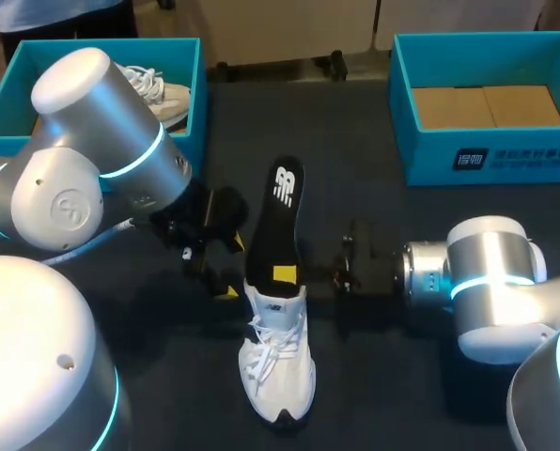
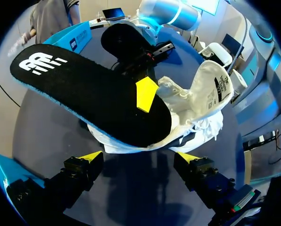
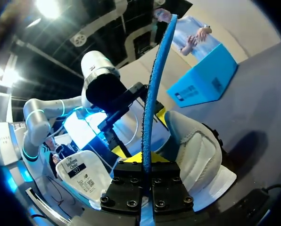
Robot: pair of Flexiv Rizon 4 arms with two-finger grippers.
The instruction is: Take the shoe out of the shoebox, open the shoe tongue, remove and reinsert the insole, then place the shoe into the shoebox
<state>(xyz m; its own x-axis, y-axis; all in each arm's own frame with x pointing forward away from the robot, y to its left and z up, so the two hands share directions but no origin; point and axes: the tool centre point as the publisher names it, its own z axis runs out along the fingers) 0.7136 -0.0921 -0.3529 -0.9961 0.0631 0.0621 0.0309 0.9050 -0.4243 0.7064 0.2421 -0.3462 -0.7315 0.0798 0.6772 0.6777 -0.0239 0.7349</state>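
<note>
Toward the near edge of the counter (image 1: 355, 141), about midway along it: resting on its sole, toe pointing at that edge, the white shoe (image 1: 278, 366), with the tongue pulled back in the left wrist view. Hovering just beside the shoe's heel on its left: the left hand (image 2: 139, 160), fingers spread wide, touching nothing. Coming in from the right at the shoe's collar: the right hand (image 3: 146, 160), pinching the black insole (image 1: 278, 216) by its edge. Rising from the shoe's opening and leaning away toward the far edge, that insole; not possible to tell whether its lower end is tucked inside or only hanging over the opening.

Sitting at the far left corner: a blue shoebox (image 1: 188, 56), holding a second shoe (image 1: 163, 94). Sitting at the far right corner: the other shoebox (image 1: 468, 150), showing only brown card inside.

Judging the risks:
- Dragging or tipping the shoe while working the insole, with nothing bracing it.
- Losing the insole from so narrow an edge pinch.
- Buckling it at the heel when pushing it back in.

Counting: two shoes, one insole, two shoeboxes, two hands.
</note>
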